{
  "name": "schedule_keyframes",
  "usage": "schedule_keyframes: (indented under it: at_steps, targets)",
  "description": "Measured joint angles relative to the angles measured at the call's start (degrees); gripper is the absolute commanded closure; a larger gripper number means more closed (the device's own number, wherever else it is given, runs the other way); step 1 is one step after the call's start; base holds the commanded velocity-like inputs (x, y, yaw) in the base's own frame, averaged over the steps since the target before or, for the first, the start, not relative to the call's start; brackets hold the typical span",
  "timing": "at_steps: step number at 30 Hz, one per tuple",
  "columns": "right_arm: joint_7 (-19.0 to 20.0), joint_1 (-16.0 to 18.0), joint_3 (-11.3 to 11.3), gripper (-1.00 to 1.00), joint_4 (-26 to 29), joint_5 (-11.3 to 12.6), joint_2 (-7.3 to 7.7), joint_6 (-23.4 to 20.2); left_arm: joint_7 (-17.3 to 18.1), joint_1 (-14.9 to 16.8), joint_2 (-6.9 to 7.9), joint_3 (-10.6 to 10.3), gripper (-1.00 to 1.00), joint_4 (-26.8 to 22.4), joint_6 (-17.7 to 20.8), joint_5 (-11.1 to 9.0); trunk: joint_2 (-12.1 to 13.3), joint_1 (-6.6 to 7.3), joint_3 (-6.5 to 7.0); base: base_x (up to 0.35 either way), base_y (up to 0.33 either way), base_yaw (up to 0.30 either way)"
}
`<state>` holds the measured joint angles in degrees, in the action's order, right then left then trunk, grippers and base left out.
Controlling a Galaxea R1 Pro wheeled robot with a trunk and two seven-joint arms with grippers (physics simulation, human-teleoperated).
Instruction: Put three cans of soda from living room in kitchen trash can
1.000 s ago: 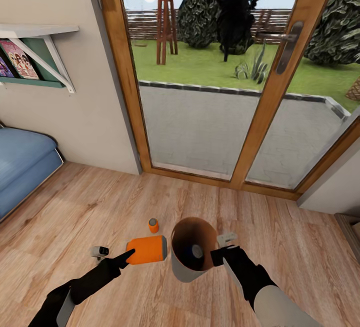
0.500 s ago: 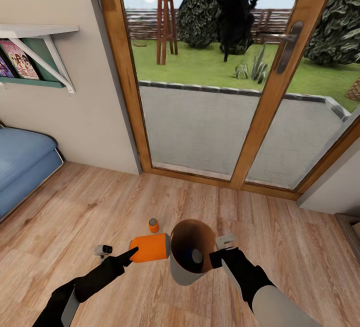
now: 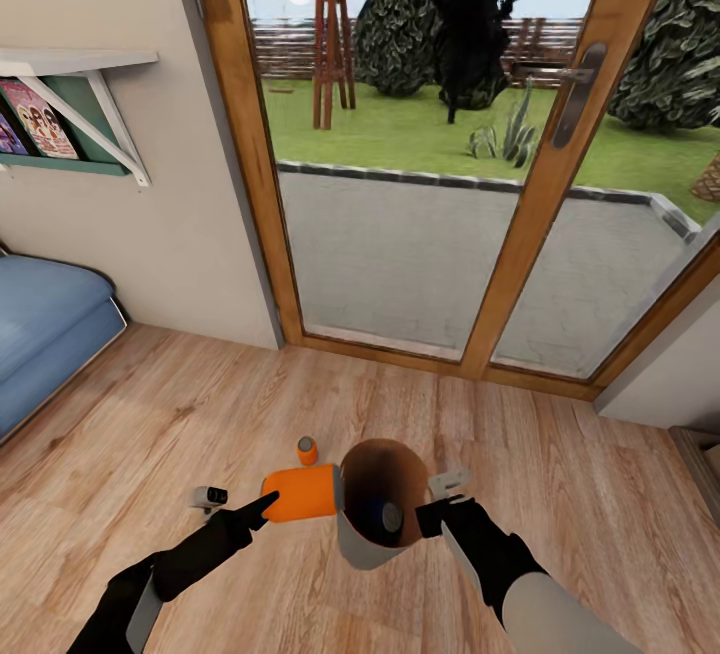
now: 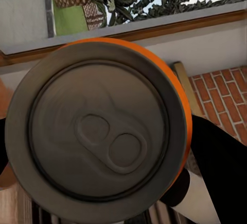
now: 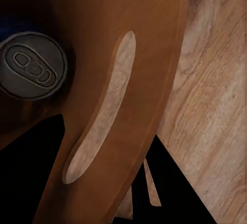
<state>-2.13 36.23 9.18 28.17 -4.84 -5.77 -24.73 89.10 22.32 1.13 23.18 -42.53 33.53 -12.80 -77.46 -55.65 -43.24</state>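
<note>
My left gripper (image 3: 242, 508) is shut on an orange soda can (image 3: 300, 492), held on its side with one end just touching the rim of the trash can (image 3: 360, 549). The can's silvery top (image 4: 98, 131) faces the left wrist camera. My right gripper (image 3: 438, 500) is shut on the right rim of the bin, which is tilted with its brown inside showing. A blue can (image 3: 384, 517) lies inside it; its grey top (image 5: 32, 66) shows against the brown wall (image 5: 139, 80). A second orange can (image 3: 307, 450) stands on the wood floor just behind.
Wood-framed glass garden doors (image 3: 400, 234) stand straight ahead, with a lawn beyond them. A blue sofa (image 3: 40, 334) sits at the left under a wall shelf (image 3: 70, 104) with books. Red brick (image 4: 221, 95) appears in the left wrist view. Open wood floor (image 3: 600, 474) lies to the right.
My left gripper has carried the orange can a little to the right, up to the bin's rim. The bin has shifted slightly toward it and toward me.
</note>
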Motion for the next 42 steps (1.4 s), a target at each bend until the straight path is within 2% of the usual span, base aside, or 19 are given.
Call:
schedule_keyframes:
  at_steps: [1,4,5,6,8,15,21,24,26,27,31,34,36,38,42]
  targets:
    - [0.0,0.0,0.1,1.00,-0.4,-0.5,-0.02,0.3,0.0,0.0,-0.19,0.0,1.00,0.0,0.0,0.0,0.0,0.00,-0.01,0.000,0.000,0.000]
    - [0.1,0.0,0.0,1.00,-1.0,0.1,-0.28,1.1,-0.1,0.0,-0.84,0.0,1.00,0.0,0.0,0.0,0.0,0.00,0.00,0.000,0.000,0.000]
    - [0.0,0.0,0.1,1.00,-1.3,-0.4,-0.54,1.4,-0.2,0.0,-1.73,-0.1,1.00,0.0,-0.1,0.0,0.0,0.00,-0.01,0.000,0.000,0.000]
    - [0.1,0.0,0.1,1.00,-1.4,0.3,-0.61,1.5,-0.2,0.0,-1.94,-0.1,1.00,0.0,-0.1,0.1,0.0,0.00,-0.01,0.000,0.000,0.000]
    - [0.0,0.0,0.1,1.00,-1.4,-0.4,-0.74,1.6,-0.2,0.0,-2.29,-0.1,1.00,0.0,-0.1,0.1,0.0,0.00,0.00,0.000,0.000,0.000]
    - [0.0,0.0,0.1,1.00,-1.5,0.0,-0.93,1.7,-0.6,0.0,-3.25,-0.1,1.00,-0.1,-0.2,0.1,0.0,0.00,0.00,0.000,0.000,0.000]
    - [-0.8,0.0,0.6,1.00,-1.5,-0.3,-1.38,1.8,-7.2,0.0,-3.71,-0.1,1.00,-1.5,-0.5,0.1,0.0,0.00,0.00,0.000,0.000,0.000]
    - [-1.7,0.0,3.6,1.00,-1.5,-0.2,-1.48,1.8,-10.6,0.0,-4.17,-0.1,1.00,-1.7,-1.3,0.2,0.0,0.00,-0.01,0.000,0.000,0.000]
    - [-1.9,0.0,4.2,1.00,-1.5,0.4,-1.64,1.8,-11.8,0.0,-4.23,-0.1,1.00,-1.7,-1.5,0.2,0.0,0.00,0.00,0.000,0.000,0.000]
    - [-2.0,0.0,4.6,1.00,-1.5,-0.2,-1.83,1.8,-13.0,0.0,-4.29,-0.1,1.00,-1.7,-1.6,0.2,0.0,0.00,0.00,0.000,0.000,0.000]
    - [-2.2,0.0,4.9,1.00,-1.5,-0.1,-2.10,1.8,-15.4,0.0,-4.36,-0.2,1.00,-1.8,-1.7,0.2,0.0,0.00,-0.01,0.000,0.000,0.000]
    - [-2.1,0.0,5.0,1.00,-1.5,0.4,-2.47,1.8,-16.6,0.0,-4.38,-0.2,1.00,-1.8,-3.3,0.3,0.0,0.00,0.00,0.000,0.000,0.000]
    - [-2.2,0.0,5.0,1.00,-1.6,-0.2,-2.63,1.7,-17.7,0.0,-4.38,-0.2,1.00,-1.7,-3.7,0.3,0.0,0.00,-0.01,0.000,0.000,0.000]
    - [-2.2,0.0,5.0,1.00,-1.6,0.3,-2.86,1.7,-19.7,0.0,-4.38,-0.2,1.00,-1.7,-4.0,0.3,0.0,0.00,0.00,0.000,0.000,0.000]
    - [-2.4,0.0,5.0,1.00,-1.6,0.3,-3.03,1.7,-20.9,0.0,-4.38,-0.2,1.00,-1.7,-4.2,0.3,0.0,0.00,0.00,0.000,0.000,0.000]
